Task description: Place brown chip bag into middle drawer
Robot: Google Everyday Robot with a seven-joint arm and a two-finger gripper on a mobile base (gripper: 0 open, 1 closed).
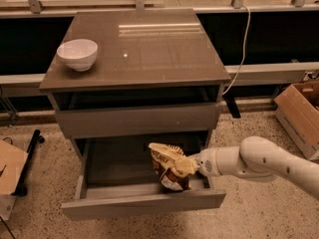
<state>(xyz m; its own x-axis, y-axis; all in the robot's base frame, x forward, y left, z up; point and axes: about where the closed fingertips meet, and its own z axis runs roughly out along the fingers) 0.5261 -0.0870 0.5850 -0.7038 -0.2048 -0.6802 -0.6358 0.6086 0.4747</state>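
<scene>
A speckled stone floor surrounds a grey-brown cabinet. Nearest, the one middle drawer stands pulled open, showing its grey inside. The gripper reaches in from the right, fingers opening at the cream top of one brown chip bag, upright just left of them inside the drawer's right half. Above the fingers is one shut drawer front. Farther up-left, one white bowl sits on the glossy cabinet top. One cardboard box sits off right.

The robot's smooth white arm, its rounded segments dotted with small dark marks, tapers through a ringed wrist to a pale gripper at five o'clock.
</scene>
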